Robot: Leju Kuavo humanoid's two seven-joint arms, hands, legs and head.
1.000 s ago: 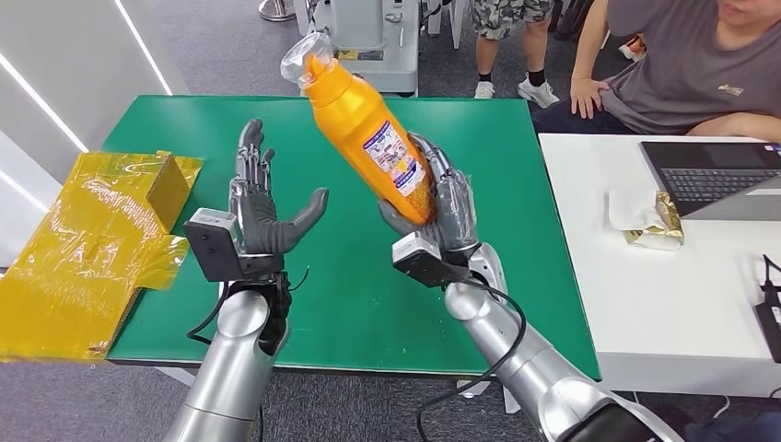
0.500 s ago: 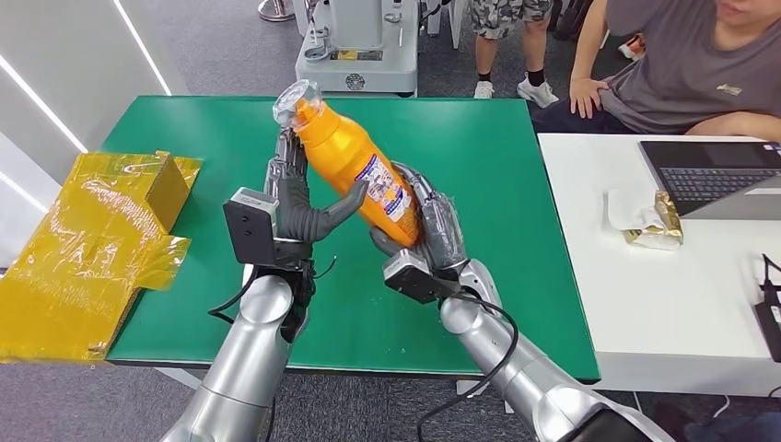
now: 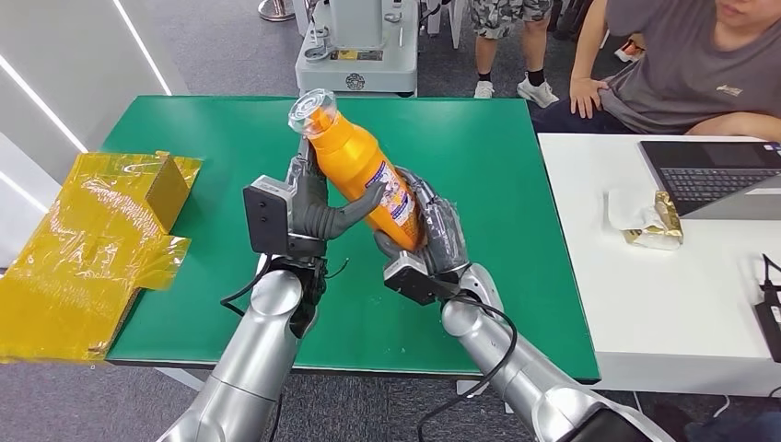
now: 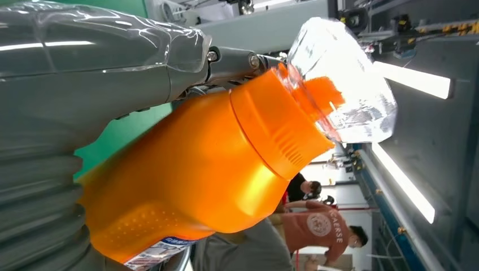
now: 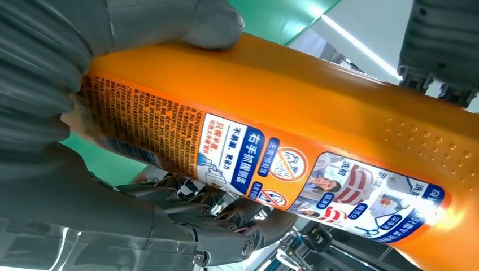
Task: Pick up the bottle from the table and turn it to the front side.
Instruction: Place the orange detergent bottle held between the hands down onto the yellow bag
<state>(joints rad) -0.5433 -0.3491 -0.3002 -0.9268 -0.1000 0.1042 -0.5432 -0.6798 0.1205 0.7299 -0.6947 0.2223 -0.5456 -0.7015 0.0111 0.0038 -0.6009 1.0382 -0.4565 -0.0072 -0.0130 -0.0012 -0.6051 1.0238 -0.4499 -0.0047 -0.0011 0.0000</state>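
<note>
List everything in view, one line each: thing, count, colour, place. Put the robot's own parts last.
bottle: one, orange with a clear cap and printed label, held tilted above the green table between both hands
green table: one, green, in front of the robot
yellow wrapped packages: a heap, yellow, at the green table's left edge
white table: one, white, right of the green one
laptop: one, dark, on the white table's far side
gold foil packet: one, gold and white, beside the laptop
seated person: one, grey shirt, behind the white table
grey machine: one, beyond the green table
left hand: one, dark grey, touches the bottle's upper part
right hand: one, dark grey, holds the bottle's lower part
</note>
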